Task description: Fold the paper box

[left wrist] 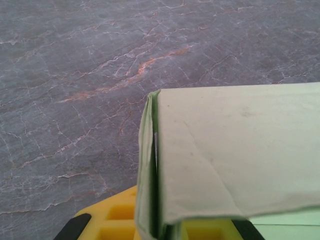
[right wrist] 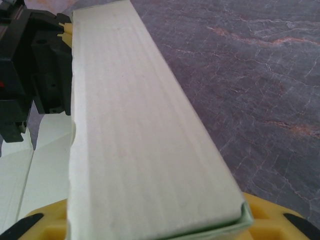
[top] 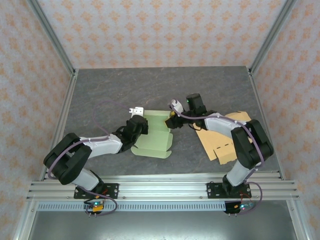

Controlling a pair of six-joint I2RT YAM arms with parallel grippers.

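Observation:
The pale green paper box [top: 152,136] lies partly flat in the middle of the table, with its far wall raised. My left gripper [top: 138,125] is at the left end of that wall. In the left wrist view it [left wrist: 159,231] is shut on the folded green wall [left wrist: 235,160], seen edge-on between the jaws. My right gripper [top: 173,120] is at the wall's right end. In the right wrist view the long green wall panel [right wrist: 135,150] runs away from my right gripper [right wrist: 157,232], whose yellow jaws sit tight against both sides of the panel's near end. The fingertips are hidden beneath it.
A tan cardboard blank [top: 226,137] lies flat on the right under the right arm. A small white piece [top: 136,110] on the left arm is its wrist camera mount. Grey marbled table [top: 150,85] stretches open to the back; metal posts and patterned walls enclose it.

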